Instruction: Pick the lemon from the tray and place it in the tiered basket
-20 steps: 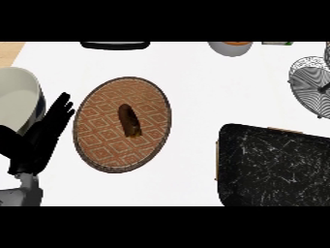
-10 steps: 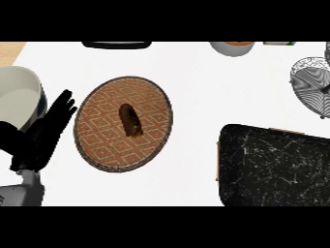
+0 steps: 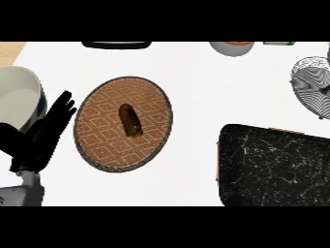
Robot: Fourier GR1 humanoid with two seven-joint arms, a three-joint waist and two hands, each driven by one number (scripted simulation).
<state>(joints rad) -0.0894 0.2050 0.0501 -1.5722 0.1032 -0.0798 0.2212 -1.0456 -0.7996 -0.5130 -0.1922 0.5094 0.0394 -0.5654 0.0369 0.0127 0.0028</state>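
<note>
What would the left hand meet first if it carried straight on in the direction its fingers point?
Probably nothing: the left hand points up-right, between the pale bowl and patterned tray, onto bare counter; height is unclear.

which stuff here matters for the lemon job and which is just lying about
For the job:
- brown oblong item
- patterned tray
- tiered basket
- left hand

Lying about:
- big white bowl
- black marbled board
- small bowl

Dark brown oblong item [image 3: 130, 119] lying mid woven tray [image 3: 96, 145]; wire tiered basket [image 3: 317, 87] far right.
</note>
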